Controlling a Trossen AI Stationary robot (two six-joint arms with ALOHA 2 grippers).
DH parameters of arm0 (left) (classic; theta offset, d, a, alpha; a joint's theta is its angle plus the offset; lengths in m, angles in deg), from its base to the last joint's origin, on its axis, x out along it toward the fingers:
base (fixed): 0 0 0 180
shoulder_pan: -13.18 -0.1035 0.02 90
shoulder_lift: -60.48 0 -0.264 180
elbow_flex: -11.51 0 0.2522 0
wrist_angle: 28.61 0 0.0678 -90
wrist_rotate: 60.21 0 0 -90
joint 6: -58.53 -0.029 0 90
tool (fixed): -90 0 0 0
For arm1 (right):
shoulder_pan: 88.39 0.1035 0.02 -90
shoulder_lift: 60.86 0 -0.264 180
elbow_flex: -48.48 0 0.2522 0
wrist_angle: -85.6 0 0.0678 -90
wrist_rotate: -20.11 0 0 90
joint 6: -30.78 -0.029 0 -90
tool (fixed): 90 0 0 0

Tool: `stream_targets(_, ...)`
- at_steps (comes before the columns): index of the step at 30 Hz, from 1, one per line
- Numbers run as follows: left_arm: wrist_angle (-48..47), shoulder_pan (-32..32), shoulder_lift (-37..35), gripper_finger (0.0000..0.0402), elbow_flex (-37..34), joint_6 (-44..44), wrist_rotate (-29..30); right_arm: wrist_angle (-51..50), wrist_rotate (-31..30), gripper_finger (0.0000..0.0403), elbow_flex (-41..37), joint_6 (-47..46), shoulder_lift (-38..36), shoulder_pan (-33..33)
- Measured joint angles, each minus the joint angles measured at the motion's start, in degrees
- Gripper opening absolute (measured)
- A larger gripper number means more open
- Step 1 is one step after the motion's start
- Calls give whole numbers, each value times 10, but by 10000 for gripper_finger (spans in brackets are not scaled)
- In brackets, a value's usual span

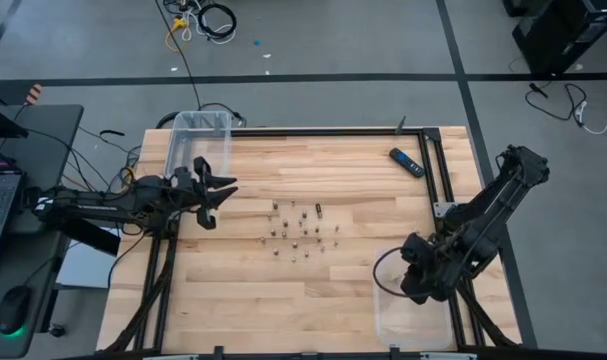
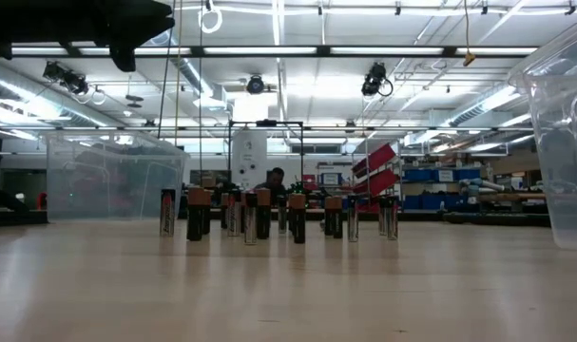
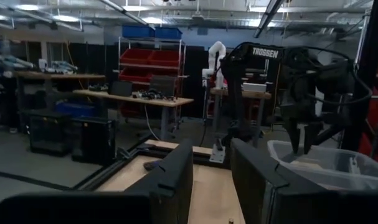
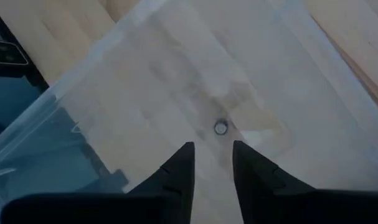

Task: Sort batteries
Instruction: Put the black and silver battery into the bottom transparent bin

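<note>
The wooden table [image 1: 243, 290] carries everything, framed by a dark rail. Two clear plastic bins sit at opposite corners: the far-left bin [image 1: 198, 140] near the left arm, and the near-right bin [image 1: 408, 315] under the right arm. The left gripper [image 1: 218, 195] hangs above the table just beside the far-left bin, its fingers [image 3: 176, 180] spread apart with nothing between them, pointing across the table toward the right arm. The right gripper [image 1: 415, 283] hangs over the near-right bin, pointing down into it; in the right wrist view its fingers [image 4: 179, 168] stand parted with a gap between them and grip nothing. Directly beyond that gap, one battery [image 4: 220, 128] shows as a small silvery round end inside the bin, so its long axis runs toward the camera; whether it rests on the bin floor cannot be told. A black-and-blue bar [image 1: 406, 162] lies flat near the table's far-right corner, its length angled diagonally. The batteries [image 1: 301, 230] stand in a loose cluster at the table's middle, between the two arms and well apart from both bins. In the low view the batteries [image 2: 269, 214] stand upright on end, long axes vertical, some dark with copper tops, some silvery.
</note>
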Motion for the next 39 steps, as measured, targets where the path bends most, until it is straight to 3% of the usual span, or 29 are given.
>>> stream_targets(4,-1,0,0,106,0,21,0,3,-13,107,2,2,0,5)
stream_targets(10,-5,0,0,106,0,35,-18,-2,-127,103,35,75,-1,-16)
stream_targets(14,-5,0,0,106,0,49,-35,-1,-184,103,51,152,-1,-63)
stream_targets(20,-5,0,0,106,0,47,-45,34,-192,102,55,340,-1,-179)
stream_targets(24,-6,0,0,106,0,43,-45,97,-179,102,55,465,-1,-260)
stream_targets(29,-7,0,0,106,0,28,-45,169,-155,99,55,528,1,-356)
stream_targets(35,-14,0,0,106,0,-2,-44,200,-13,100,55,537,44,-444)
stream_targets(39,-20,0,0,106,0,-3,-39,197,49,101,55,525,101,-473)
